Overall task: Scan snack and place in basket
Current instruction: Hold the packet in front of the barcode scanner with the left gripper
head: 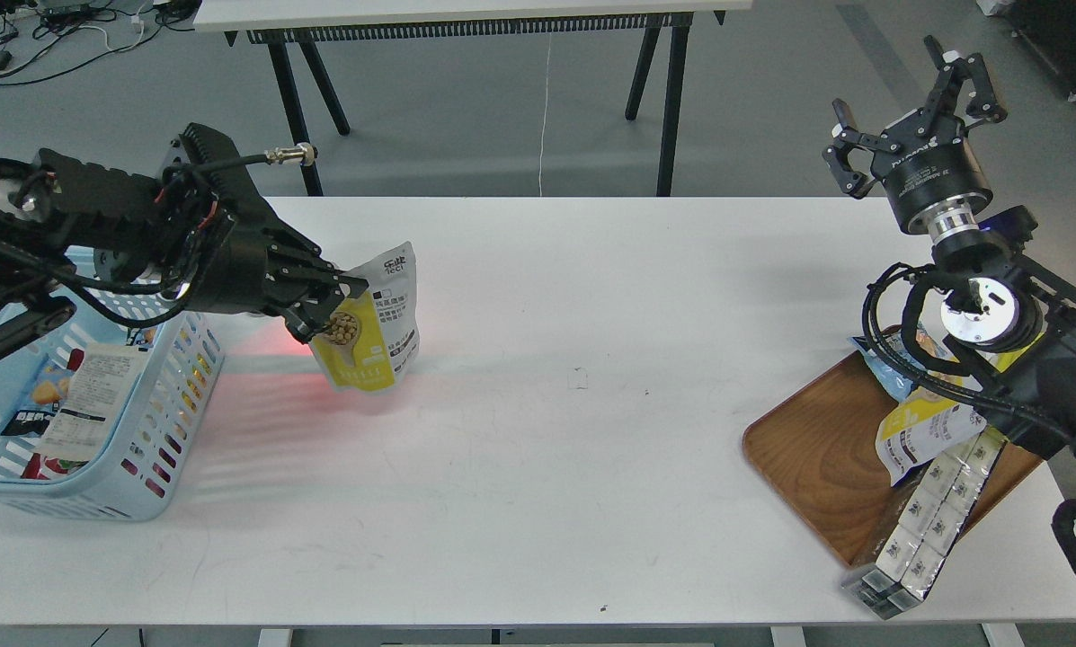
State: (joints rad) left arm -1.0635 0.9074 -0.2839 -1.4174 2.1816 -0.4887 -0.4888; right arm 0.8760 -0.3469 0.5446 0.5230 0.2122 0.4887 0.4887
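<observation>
The snack (377,323) is a yellow and white-grey pouch with a round picture of beige balls. My left gripper (333,307) is shut on its left edge and holds it just above the white table, right of the basket. The light-blue basket (146,422) with slotted sides stands at the table's left end, with packets inside. My right gripper (913,112) is open and empty, raised high at the far right, beyond the table's back edge.
A brown wooden tray (816,449) at the right holds a second yellow-white pouch (920,431), a blue packet (884,364) and a long pack of boxes (924,530) hanging over its edge. Red light falls on the table beside the basket. Another table's legs stand behind.
</observation>
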